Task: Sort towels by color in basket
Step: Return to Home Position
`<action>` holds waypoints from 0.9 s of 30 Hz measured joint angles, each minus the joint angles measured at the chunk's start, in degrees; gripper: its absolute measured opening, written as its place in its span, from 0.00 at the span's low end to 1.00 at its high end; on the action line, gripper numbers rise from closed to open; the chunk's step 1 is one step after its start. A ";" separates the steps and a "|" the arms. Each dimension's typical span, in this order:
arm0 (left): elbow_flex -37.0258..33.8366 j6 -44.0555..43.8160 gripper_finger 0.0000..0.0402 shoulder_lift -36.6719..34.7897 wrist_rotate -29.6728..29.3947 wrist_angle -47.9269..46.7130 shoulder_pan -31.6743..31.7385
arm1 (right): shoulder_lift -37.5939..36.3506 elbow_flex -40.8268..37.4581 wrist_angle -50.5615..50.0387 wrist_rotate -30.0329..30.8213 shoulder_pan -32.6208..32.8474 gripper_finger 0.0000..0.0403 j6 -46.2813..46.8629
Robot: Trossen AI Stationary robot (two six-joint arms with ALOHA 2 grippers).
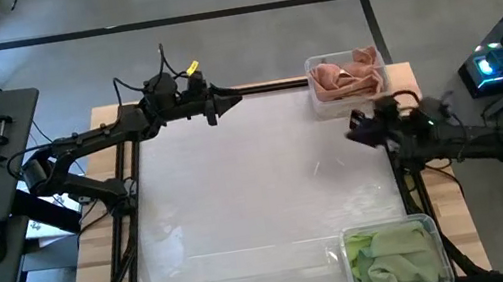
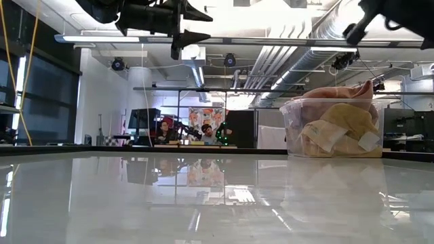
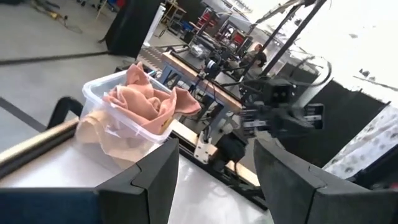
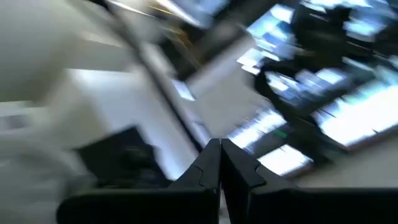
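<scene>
The left gripper hangs over the table near its top edge, upper centre of the overhead frame, and points right toward the upper bin. On its wrist camera the two fingers are spread wide, with nothing between them. Beyond them that same bin sits in the left half of the frame.

The right gripper is right of centre in the overhead frame, just below the upper bin. Its own view is smeared, but the fingertips look pressed together with nothing in them, as far as I can make out.

Now the towels. The pink towels are heaped in the upper bin at the top right of the overhead frame, and folds rise above the rim. From table level, yellow towels show through the clear wall beneath the pink, at the right of the frame. The green towels fill the lower bin in the bottom right corner. Both grippers ride high in the level view, up at the top edge. People sit far back in the room at the middle of that frame.
</scene>
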 joint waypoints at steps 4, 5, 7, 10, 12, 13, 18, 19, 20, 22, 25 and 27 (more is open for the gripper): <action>0.00 -3.80 0.49 -0.08 0.00 -0.13 -0.07 | -1.73 -5.18 14.22 -0.12 8.25 0.00 -1.39; 0.00 -4.67 0.49 -0.08 0.00 -0.29 -0.11 | -2.40 -6.39 15.08 -0.18 10.09 0.00 -2.07; 0.00 -6.16 0.49 -0.08 -0.06 -1.02 -0.09 | -4.22 -8.21 15.18 -1.12 13.49 0.00 -3.37; 0.00 -7.82 0.49 -0.09 -0.54 -2.94 -0.09 | -8.04 -10.24 15.06 -1.73 17.10 0.00 -5.47; 0.00 -8.50 0.49 -0.09 -0.90 -4.28 -0.09 | -11.02 -10.54 13.19 -2.18 18.35 0.00 -6.22; 0.00 -8.52 0.49 -0.09 -1.09 -4.96 -0.11 | -12.57 -10.54 11.07 -2.34 18.66 0.00 -6.98; 0.00 -8.50 0.49 -0.10 -2.95 -7.59 -0.48 | -19.98 -10.56 -5.91 3.75 18.23 0.00 -13.14; 0.00 -8.51 0.49 -0.10 -2.95 -7.70 -0.48 | -19.91 -10.54 -8.60 6.04 18.20 0.00 -14.49; 0.00 -8.54 0.49 -0.10 -2.99 -7.74 -0.48 | -19.84 -10.62 -11.46 7.85 18.13 0.00 -15.58; 0.00 -9.47 0.49 -0.10 -3.02 -7.66 -0.50 | -19.28 -10.63 -15.91 10.94 18.12 0.00 -16.61; 0.00 -11.43 0.49 -0.10 -3.02 -7.61 -0.54 | -19.51 -10.63 -22.97 13.90 18.12 0.00 -17.21; 0.00 -11.93 0.49 -0.10 -2.93 -7.77 -0.69 | -19.70 -10.63 -26.17 16.23 18.12 0.00 -17.90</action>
